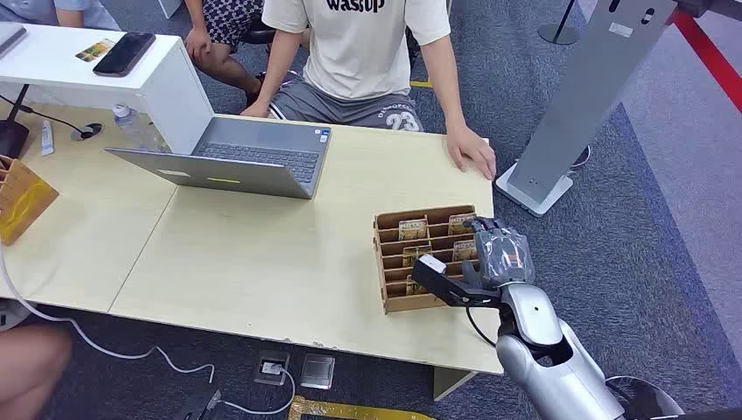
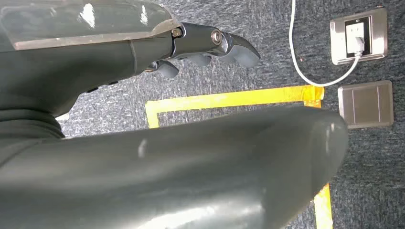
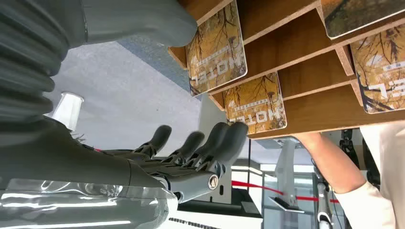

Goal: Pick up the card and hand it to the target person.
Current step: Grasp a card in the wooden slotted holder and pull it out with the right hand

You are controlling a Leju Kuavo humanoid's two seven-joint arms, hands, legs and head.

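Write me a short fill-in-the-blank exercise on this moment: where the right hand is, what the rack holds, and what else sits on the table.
1. The right hand is at the wooden rack, whose slots hold ____ printed with the word HOTEL.
2. The right hand holds ____; its fingers are apart beside a card.
3. The open ____ stands on the table, across from the rack.
4. The person behind the table rests one ____ on the table's edge.

Missing words: cards; nothing; laptop; hand
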